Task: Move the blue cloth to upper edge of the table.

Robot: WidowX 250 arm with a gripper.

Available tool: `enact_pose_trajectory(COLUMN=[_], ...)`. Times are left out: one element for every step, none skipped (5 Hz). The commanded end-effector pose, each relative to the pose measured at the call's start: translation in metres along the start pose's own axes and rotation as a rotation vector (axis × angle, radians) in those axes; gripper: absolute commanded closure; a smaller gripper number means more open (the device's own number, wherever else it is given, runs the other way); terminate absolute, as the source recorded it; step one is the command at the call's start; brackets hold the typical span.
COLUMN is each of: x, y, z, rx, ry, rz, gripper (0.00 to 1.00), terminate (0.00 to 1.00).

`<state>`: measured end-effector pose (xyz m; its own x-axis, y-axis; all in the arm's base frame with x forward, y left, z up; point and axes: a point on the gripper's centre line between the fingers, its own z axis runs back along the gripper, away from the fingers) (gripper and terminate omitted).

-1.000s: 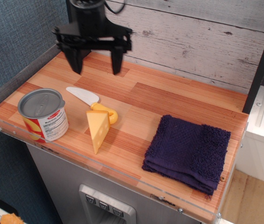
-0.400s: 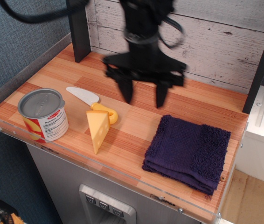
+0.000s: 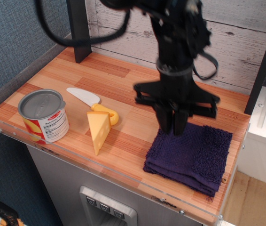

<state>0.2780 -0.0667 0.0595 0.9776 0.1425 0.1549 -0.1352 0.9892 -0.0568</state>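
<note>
at the far left of the frame i see a tin can (image 3: 43, 116) upright near the front rim of the table (image 3: 137, 96), and just right of it a white-bladed toy knife with a yellow handle (image 3: 93, 104) lying flat, its handle touching a yellow cheese wedge (image 3: 98, 131). these three crowd the left half, so i judge my working lane to be the right half only.

moving right past the middle, my gripper (image 3: 174, 123) hangs from the black arm with its fingers pointing straight down, tips at the upper left edge of the blue cloth (image 3: 189, 154). the two fingers stand close together, nearly pressed; i cannot tell whether any terry is caught between them. i read this as the approach to a press on the cloth's middle with closed fingers, the task hardly begun.

at lower right the cloth lies folded and flat against the front corner, its near edge just beside the clear acrylic rim. above it in the picture, bare wood runs up to the grey plank wall, open room for a straight push or drag. at the right edge the table ends close to the cloth, so i would keep the motion away from that side.
</note>
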Motion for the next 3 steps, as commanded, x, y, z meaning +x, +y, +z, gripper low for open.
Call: enact_pose_trajectory(x=[-0.006, -0.005, 0.003], y=[-0.019, -0.019, -0.013], z=[-0.027, -0.037, -0.042], rx=[-0.02, -0.003, 0.0], ry=[0.021, 0.037, 0.029], rz=[-0.007, -0.003, 0.068], gripper=[1.0, 1.0, 1.0], terminate=[0.0, 0.0, 0.0])
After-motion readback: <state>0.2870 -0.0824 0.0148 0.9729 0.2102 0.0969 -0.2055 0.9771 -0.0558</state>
